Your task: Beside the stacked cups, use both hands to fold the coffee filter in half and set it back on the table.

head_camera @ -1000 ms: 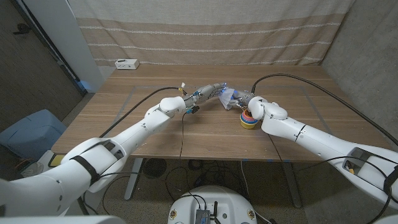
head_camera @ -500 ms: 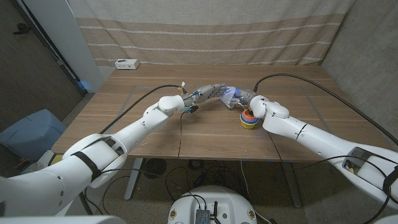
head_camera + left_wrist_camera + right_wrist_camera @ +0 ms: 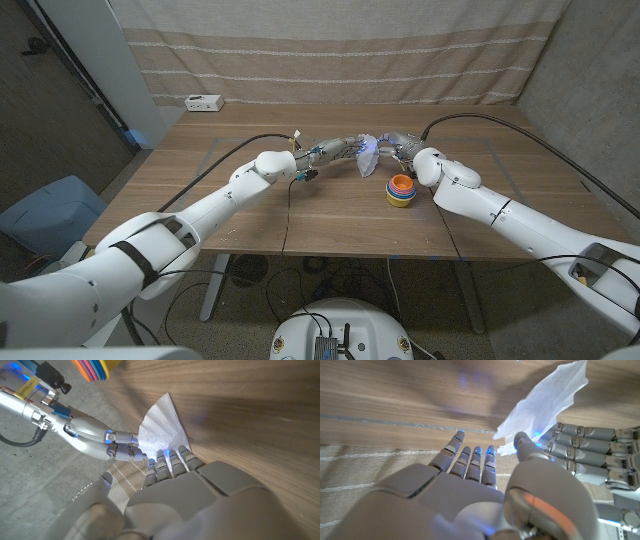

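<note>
**Over the far middle of the surface, both hands meet at the coffee filter**

Beyond the stacked cups, toward the far side of the wooden surface, both arms stretch inward until their hands come together. The left hand reaches in from the left with its fingers extended and pinching one edge of the coffee filter. The right hand comes in from the right, just far of the cups; its thumb tip presses against the paper's other edge while the rest of its fingers lie straight and spread, clear of the paper.

Between the two hands the filter is held up off the wood. It is white, thin and finely pleated, fanned out like a wedge: narrow where the fingers gather it, widening toward a ragged free edge, so its long axis runs from the pinched end out to that edge. Blue light from the fingertips tints the paper where they touch it.
</note>
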Robot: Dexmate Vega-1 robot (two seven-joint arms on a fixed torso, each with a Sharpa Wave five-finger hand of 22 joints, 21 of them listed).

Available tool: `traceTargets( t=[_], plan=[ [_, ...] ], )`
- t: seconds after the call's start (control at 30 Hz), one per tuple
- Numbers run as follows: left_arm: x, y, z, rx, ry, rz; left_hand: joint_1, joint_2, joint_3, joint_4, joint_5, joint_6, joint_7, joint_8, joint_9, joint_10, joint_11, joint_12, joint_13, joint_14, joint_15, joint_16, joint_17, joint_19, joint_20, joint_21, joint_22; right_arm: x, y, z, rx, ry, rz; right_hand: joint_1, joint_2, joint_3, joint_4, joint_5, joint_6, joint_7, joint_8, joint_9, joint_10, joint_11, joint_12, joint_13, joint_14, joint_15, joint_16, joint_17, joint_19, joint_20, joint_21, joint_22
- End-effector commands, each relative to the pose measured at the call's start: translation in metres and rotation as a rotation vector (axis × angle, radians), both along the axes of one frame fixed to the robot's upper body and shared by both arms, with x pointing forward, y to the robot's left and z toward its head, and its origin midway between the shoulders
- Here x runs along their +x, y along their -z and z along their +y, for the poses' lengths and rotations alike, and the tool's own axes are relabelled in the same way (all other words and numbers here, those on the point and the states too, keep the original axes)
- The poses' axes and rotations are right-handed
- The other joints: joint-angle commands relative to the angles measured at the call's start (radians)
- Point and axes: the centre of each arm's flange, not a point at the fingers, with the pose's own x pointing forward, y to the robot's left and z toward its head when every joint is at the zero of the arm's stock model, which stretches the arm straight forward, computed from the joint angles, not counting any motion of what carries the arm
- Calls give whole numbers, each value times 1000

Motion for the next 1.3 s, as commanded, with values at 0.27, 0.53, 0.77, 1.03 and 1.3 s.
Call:
traceTargets(
  t=[0.27,0.53,0.77,1.03,1.3],
  plan=[
    [4,-18,-23,163,-32,-42,-12,-15,-18,-1,10,12,-2,11,2,10,-2,4,4,4,-8,7,1,17,-41,2,1,-32,-9,-21,87,5,-211,13,21,26,20,3,50,-4,14,2,38,-4,15,3,35,-6,21,16,32,-9,17,3],
    [2,-31,-41,301,-46,-96,-17,-24,-27,1,12,26,-3,15,2,21,-1,8,4,11,-10,10,1,12,-50,-3,1,-36,-6,-17,91,-27,-238,11,17,25,24,2,58,-5,14,2,48,-5,17,3,46,-7,27,19,39,-8,19,3],
    [1,-35,-52,425,-62,-72,-24,-38,-41,2,13,34,1,17,2,30,1,10,4,24,-6,14,1,12,-49,-6,1,-42,-7,-17,92,-41,-276,11,16,24,27,1,64,-3,14,2,54,-3,18,3,58,-8,33,21,44,-6,20,3],
    [2,-36,-54,521,-95,-44,-34,-68,-72,4,20,77,17,25,2,74,21,21,4,68,6,22,1,33,-41,-6,0,-47,-8,-14,88,-54,-306,12,15,25,29,1,70,-3,13,2,65,-6,20,3,73,-10,40,23,52,-7,22,4],
    [0,-37,-51,565,-128,-38,-37,-79,-87,6,24,98,26,27,2,94,28,25,3,79,14,21,1,39,-23,-8,0,-48,-7,-13,90,-58,-313,13,14,25,30,1,73,-4,12,2,71,-7,20,3,77,-10,42,24,56,-5,23,4]
  ],
)
